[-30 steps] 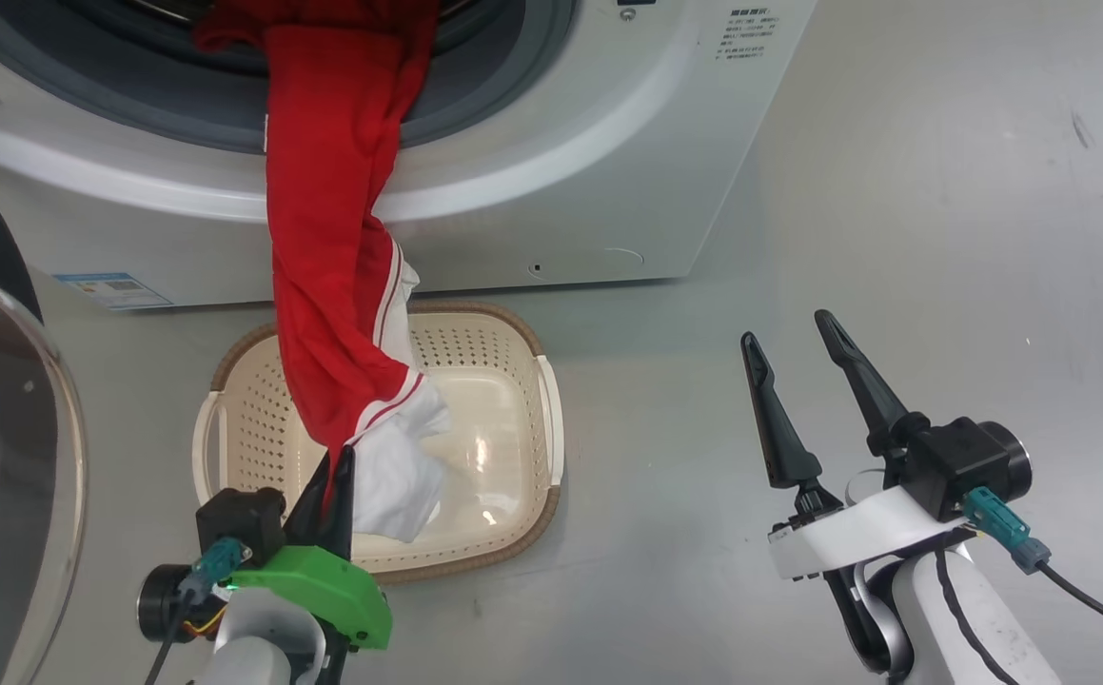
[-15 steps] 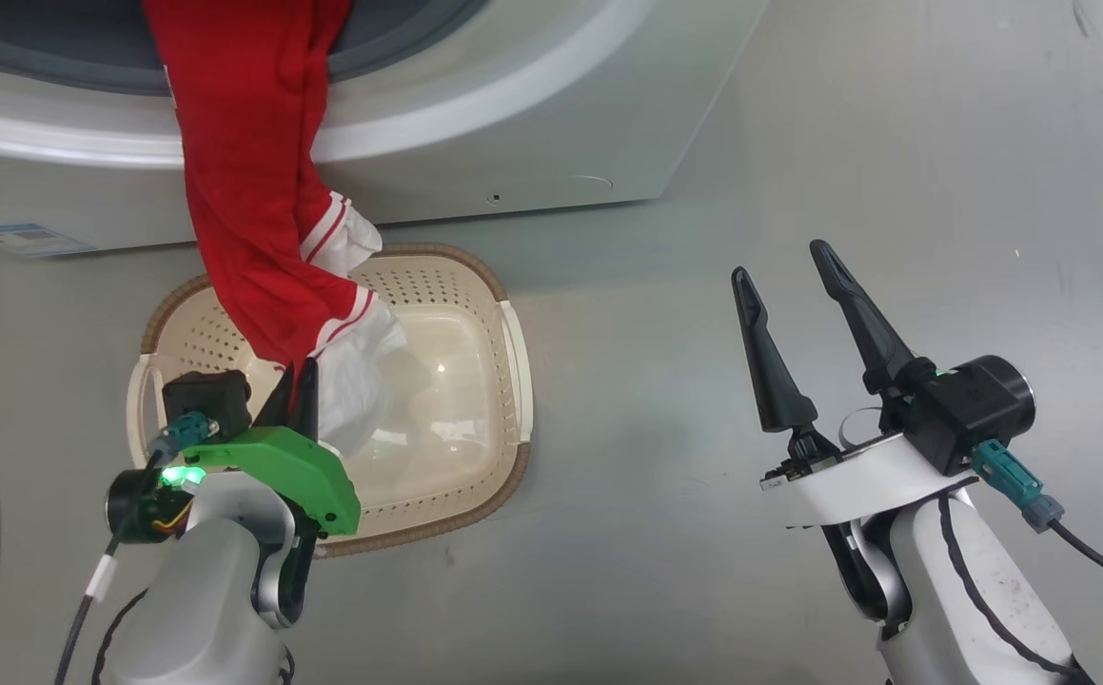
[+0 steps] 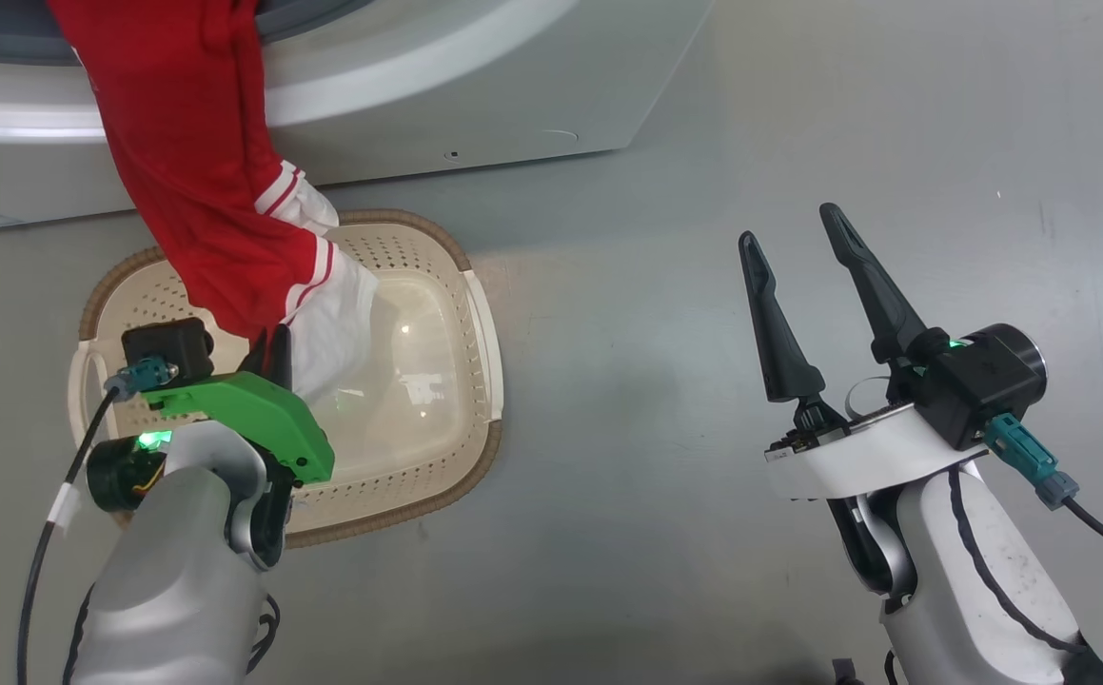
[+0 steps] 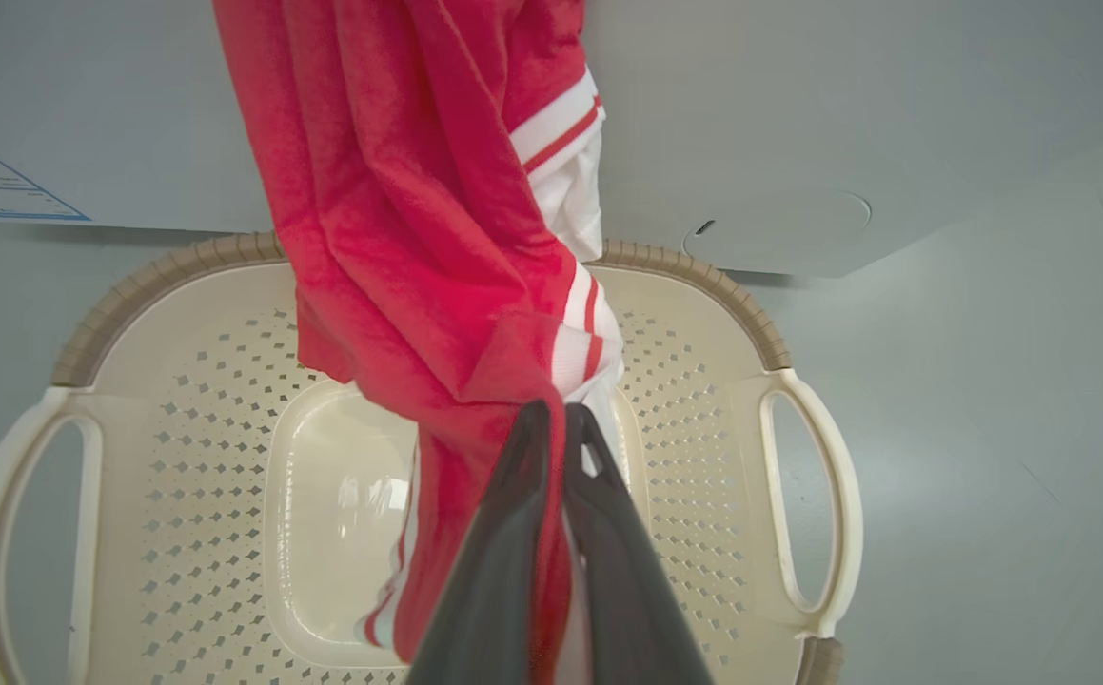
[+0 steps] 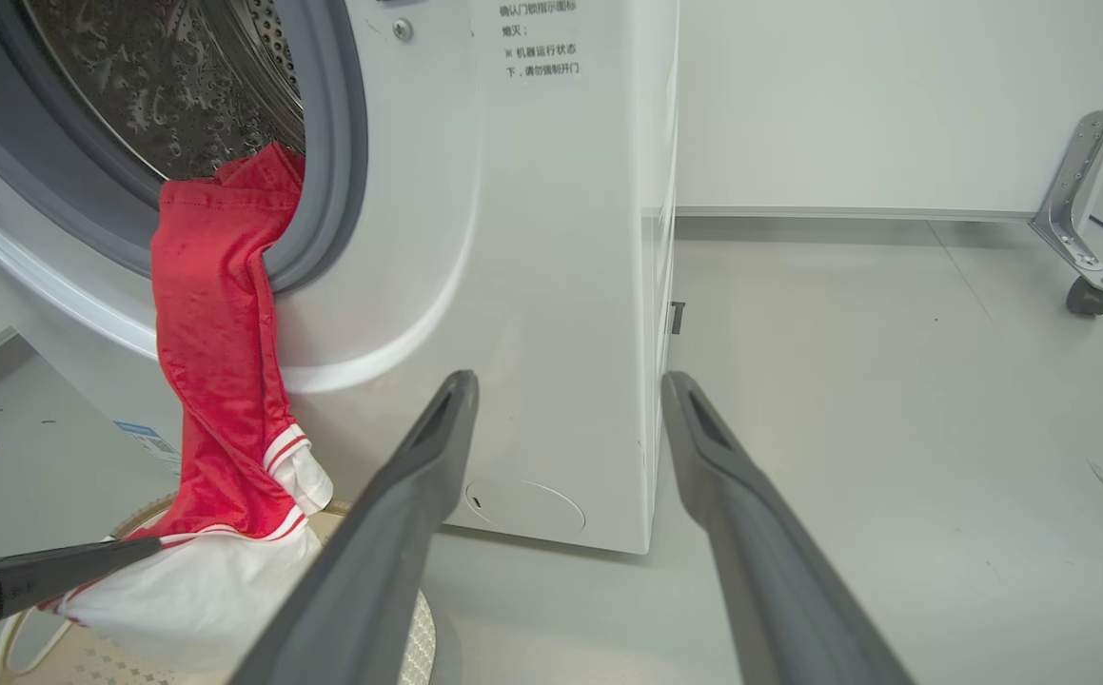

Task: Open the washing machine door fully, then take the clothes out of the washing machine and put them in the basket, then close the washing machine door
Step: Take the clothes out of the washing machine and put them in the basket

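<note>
The left tool [image 3: 272, 344] is clamping tight on the clothes [image 3: 199, 190] near the white-striped hem, above the basket [image 3: 480, 314], while their upper end is hanging from the washing machine [image 3: 475, 105] mouth. The right tool [image 3: 789, 228] is standing apart, empty. The fabric is looking soft, light and limp, so pinching a bunched fold should suit it.

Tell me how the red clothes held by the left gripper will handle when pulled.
Probably floppy: the clothes hang in loose folds from the washing machine opening down to the left gripper. Likely light, since a thin pinch holds them. They may bunch or drape over the basket rim rather than drop flat.
</note>
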Motion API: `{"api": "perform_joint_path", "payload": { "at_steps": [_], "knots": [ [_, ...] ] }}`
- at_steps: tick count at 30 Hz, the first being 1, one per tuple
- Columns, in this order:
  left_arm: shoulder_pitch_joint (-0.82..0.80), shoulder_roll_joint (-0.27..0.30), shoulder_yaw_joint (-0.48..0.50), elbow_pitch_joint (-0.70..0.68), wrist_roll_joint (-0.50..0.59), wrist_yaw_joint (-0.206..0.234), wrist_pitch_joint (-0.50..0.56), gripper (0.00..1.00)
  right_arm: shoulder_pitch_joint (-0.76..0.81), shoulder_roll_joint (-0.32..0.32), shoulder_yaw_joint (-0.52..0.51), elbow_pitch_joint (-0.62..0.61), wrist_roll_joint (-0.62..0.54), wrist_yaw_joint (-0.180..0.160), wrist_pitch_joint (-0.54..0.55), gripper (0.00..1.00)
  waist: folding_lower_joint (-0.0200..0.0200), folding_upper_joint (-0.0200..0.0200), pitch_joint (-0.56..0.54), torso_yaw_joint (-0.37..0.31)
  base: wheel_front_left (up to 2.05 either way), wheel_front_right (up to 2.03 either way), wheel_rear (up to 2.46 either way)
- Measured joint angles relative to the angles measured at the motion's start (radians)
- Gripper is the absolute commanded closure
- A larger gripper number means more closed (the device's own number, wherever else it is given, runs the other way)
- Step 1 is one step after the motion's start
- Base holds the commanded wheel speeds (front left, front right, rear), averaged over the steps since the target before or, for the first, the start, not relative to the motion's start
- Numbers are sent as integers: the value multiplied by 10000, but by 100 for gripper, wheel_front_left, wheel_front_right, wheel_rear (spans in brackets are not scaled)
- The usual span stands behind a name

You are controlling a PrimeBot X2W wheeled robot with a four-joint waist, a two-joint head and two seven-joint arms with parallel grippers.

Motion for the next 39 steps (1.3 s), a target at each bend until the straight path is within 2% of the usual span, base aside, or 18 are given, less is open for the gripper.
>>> {"api": "perform_joint_path", "payload": {
  "at_steps": [1,2,3,12,19,25,30,39],
  "knots": [
    [-75,-2,17,119,-46,0,-2,81,-16,0,2,2,2,0,0,0,0,0,9,-7,0,0,0],
    [-148,-2,31,244,-61,0,-6,54,-37,0,4,2,2,0,0,0,0,0,17,-14,0,0,0],
    [-212,-6,59,345,-90,0,-15,0,-58,0,4,2,4,0,0,0,0,-1,25,-19,0,0,0],
    [-518,-27,-15,1034,44,4,-880,0,-163,-2,-13,157,65,-4,0,0,0,0,-62,-4,0,0,0],
    [-533,-38,-242,1045,426,-96,-1618,0,-163,-2,-98,244,73,-8,0,0,0,0,-230,116,0,0,0],
    [-514,-44,-222,725,523,-150,-1822,0,-140,-2,-217,401,61,-17,0,0,0,0,-469,296,0,0,0],
    [-405,-48,-238,115,836,-174,-1873,0,-101,-2,-276,558,36,-17,0,0,0,0,-732,445,0,0,0],
    [238,-50,412,-2495,1615,25,-1864,0,179,-2,-303,715,27,-6,0,0,0,0,-1243,650,0,0,0]
  ]
}}
